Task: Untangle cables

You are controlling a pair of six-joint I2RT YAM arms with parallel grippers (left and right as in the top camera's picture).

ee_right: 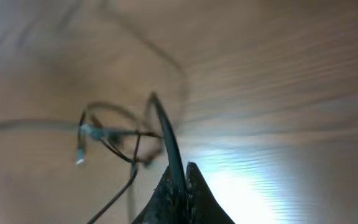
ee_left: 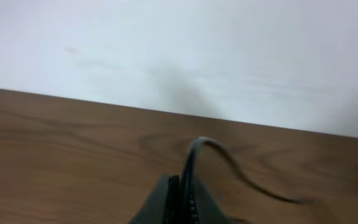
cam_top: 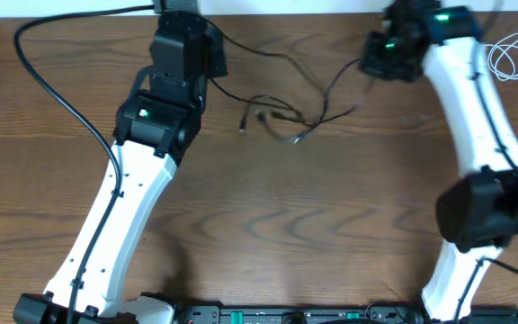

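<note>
The black cable (cam_top: 275,113) hangs in a loose tangle of loops above the table's middle back, with small plug ends at its left and lower right. One strand runs left to my left gripper (cam_top: 207,56), another runs up right to my right gripper (cam_top: 374,59). In the left wrist view, my left gripper (ee_left: 182,186) is shut on the black cable (ee_left: 194,155). In the right wrist view, my right gripper (ee_right: 182,177) is shut on the black cable (ee_right: 165,134), with the tangle beyond it. The white cable (cam_top: 509,56) lies coiled at the far right back, apart from both grippers.
A thick black robot wire (cam_top: 61,90) curves across the table's left side beside the left arm. The white wall (ee_left: 179,50) stands just behind the table's back edge. The right arm's body (cam_top: 475,117) stretches along the right side.
</note>
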